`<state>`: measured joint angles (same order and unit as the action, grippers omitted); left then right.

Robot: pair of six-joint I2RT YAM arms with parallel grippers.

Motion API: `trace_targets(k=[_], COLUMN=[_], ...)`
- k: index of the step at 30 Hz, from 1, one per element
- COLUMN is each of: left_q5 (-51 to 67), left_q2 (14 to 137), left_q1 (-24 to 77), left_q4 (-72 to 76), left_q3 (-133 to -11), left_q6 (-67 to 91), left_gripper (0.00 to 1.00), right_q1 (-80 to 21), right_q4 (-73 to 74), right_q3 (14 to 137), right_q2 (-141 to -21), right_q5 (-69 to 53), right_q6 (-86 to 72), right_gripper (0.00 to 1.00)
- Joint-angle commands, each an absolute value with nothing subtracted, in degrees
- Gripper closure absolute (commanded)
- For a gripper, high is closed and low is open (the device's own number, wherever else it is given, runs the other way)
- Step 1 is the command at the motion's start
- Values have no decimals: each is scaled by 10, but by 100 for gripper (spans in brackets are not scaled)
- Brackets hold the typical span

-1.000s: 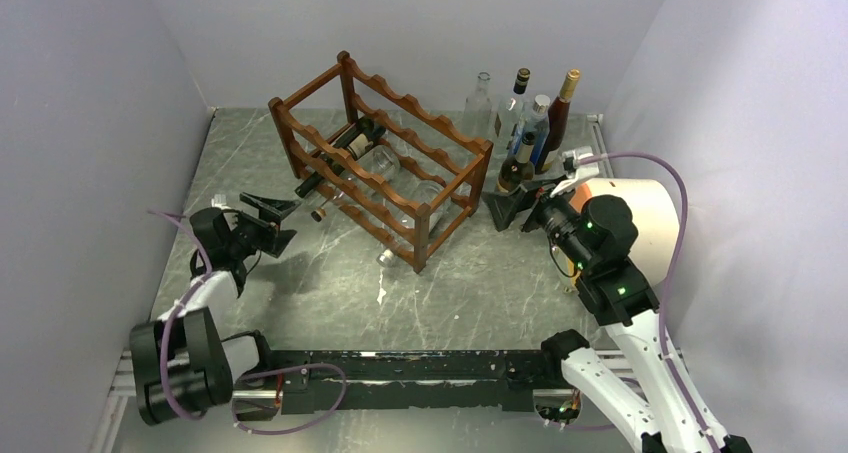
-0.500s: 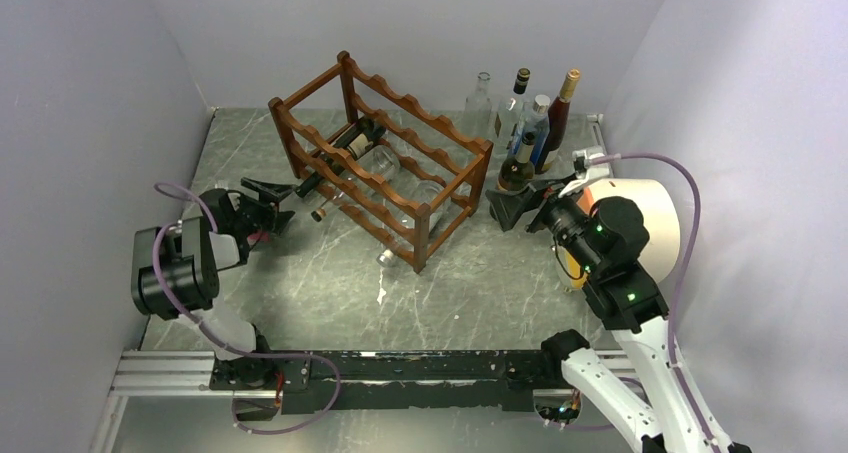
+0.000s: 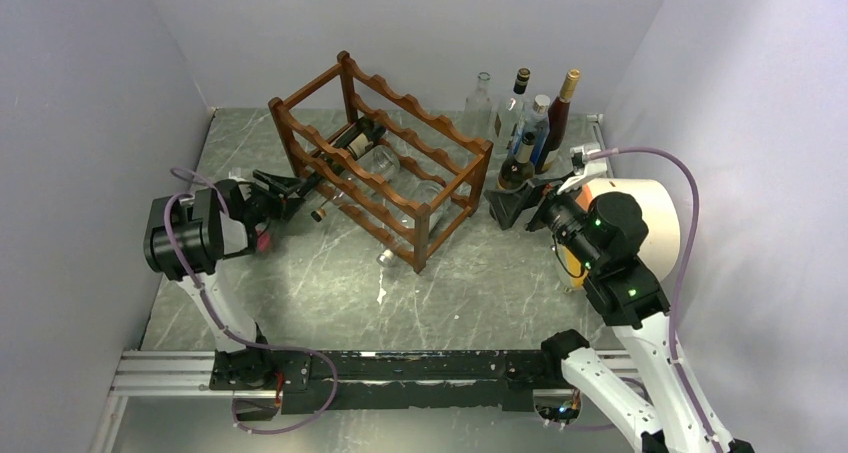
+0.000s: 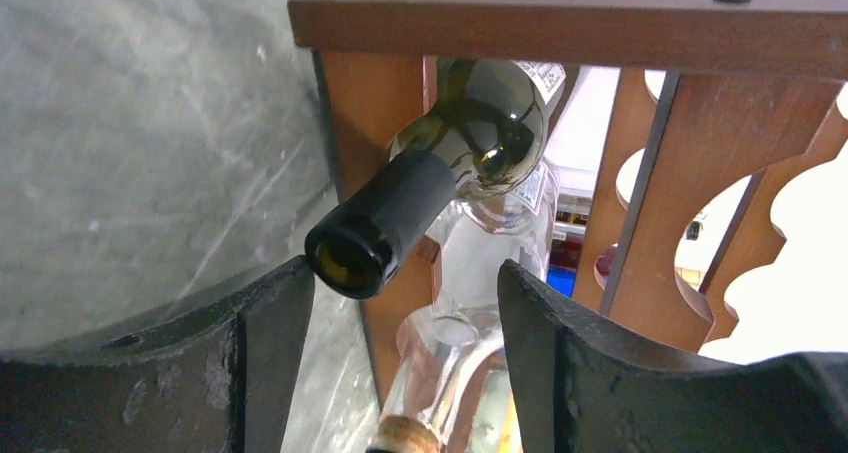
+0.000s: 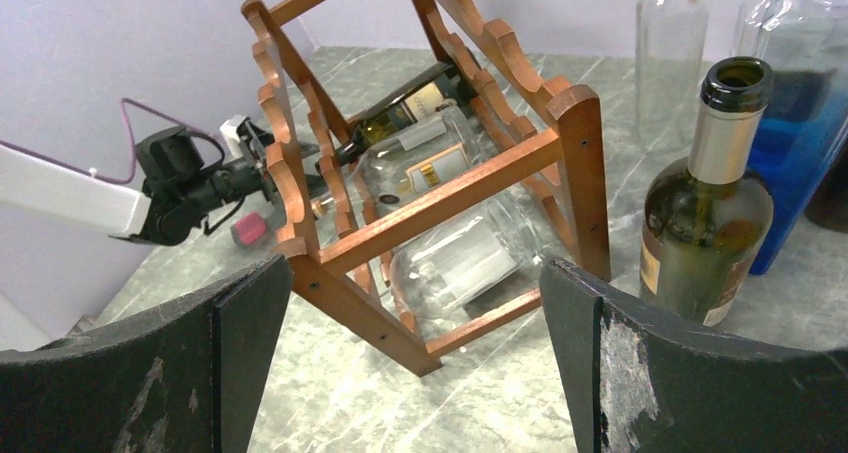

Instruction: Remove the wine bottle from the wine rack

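Grey marbled worktop, pale purple walls. Left hand reaches out level, spread; the dark green glass wine bottle pokes from the reddish-brown wooden wine rack just before it. Right hand is spread too.

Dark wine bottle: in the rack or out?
In. The bottle lies on its side in the rack, neck poking past the end frame toward the open left gripper, ungripped.

reddish-brown wine rack, dark green wine bottle (black foil neck), grey table veined white
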<state>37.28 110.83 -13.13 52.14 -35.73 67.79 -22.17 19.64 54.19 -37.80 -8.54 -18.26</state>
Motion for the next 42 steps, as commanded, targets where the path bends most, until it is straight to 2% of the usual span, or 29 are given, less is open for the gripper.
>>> trace_targets(k=[1, 6, 16, 21, 23, 26, 29, 31, 33, 36, 39, 42], left_q5=[387, 385, 410, 421, 421, 423, 429, 433, 439, 444, 450, 457], left_q2=[1144, 1168, 1202, 1224, 1225, 1226, 1229, 1230, 1229, 1213, 1184, 1163], left_q1=[-124, -123, -122, -118, -119, -121, -123, -130, -138, -151, -166, -183], left_q4=[570, 573, 591, 621, 627, 624, 652, 686, 719, 729, 726, 720], left_q3=[-391, -405, -436, -447, -446, -445, -433, -417, -403, -377, -346, -318], left_q6=[669, 676, 677, 690, 691, 688, 706, 725, 739, 742, 732, 729], left_gripper=[29, 32, 31, 33, 37, 47, 56, 63, 75, 87, 93, 93], right_q1=[-219, -219, -222, -254, -303, -416, -474, -483, -484, -484, -484, -483], right_q4=[213, 218, 209, 182, 183, 210, 242, 256, 263, 278, 273, 245], right_q3=[569, 595, 639, 653, 667, 711, 764, 795, 821, 865, 886, 879], right_q2=[-377, -392, -496, -537, -559, -615, -676, -717, -757, -814, -855, -881], right_q5=[-106, -127, -199, -189, -151, -30, 32, 35, 35, 29, 28, 25], right_q6=[-200, -200, -207, -215, -206, -168, -131, -104, -76, -41, -24, -28], right_gripper=[0, 0, 0, 0, 0, 0, 0, 0, 1, 5, 8, 9])
